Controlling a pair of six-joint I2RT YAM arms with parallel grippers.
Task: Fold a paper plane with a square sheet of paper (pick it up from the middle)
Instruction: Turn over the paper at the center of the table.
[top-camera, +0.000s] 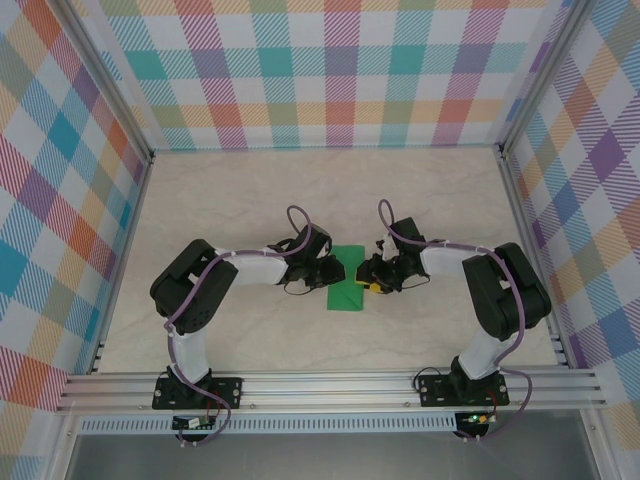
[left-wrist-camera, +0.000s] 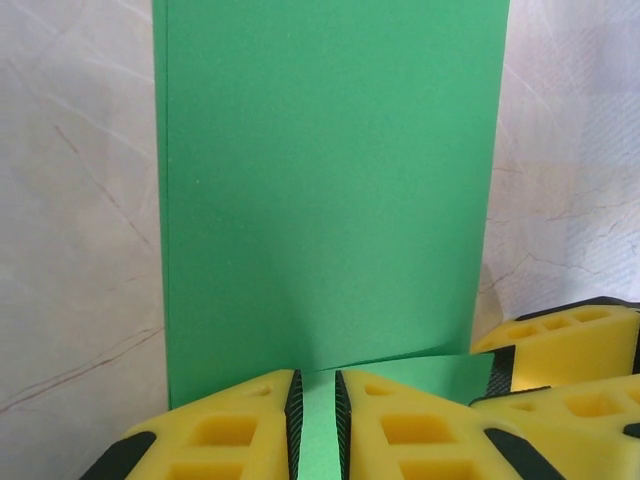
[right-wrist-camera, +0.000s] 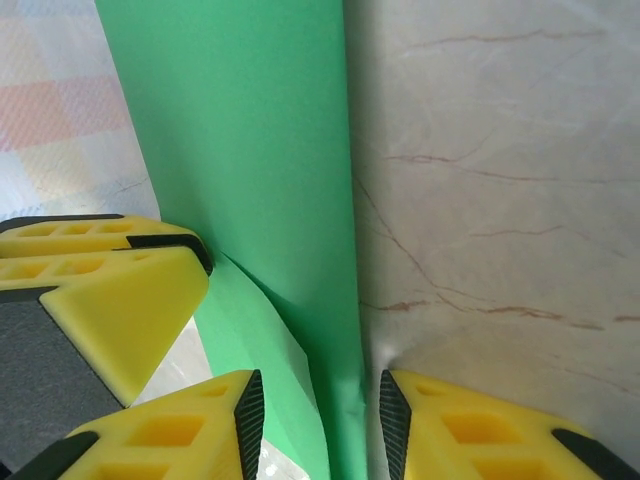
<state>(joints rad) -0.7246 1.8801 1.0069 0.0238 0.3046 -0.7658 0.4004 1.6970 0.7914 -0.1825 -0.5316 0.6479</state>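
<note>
The square sheet of paper, bright green and showing a narrow upright oblong outline from above, lies on the pale marbled counter near its middle, directly between the two arms. The left tool meets the sheet's left side. In the left wrist view its yellow fingers stand almost together, with only a thin strip of green between the black pads, so it is slightly open over the paper's near edge. The rest of the sheet stretches flat ahead of it. The right tool comes in from the opposite side. In its own wrist view the jaws stand clearly apart, with a raised fold of the sheet running up between them (closer to the left-hand pad, with bare counter showing beside the other), so it is open around the paper rather than clamped on it. Each wrist camera also catches the other tool's yellow fingers close alongside, at the same end of the sheet. Checked walls in pastel colours enclose the counter on three sides.
</note>
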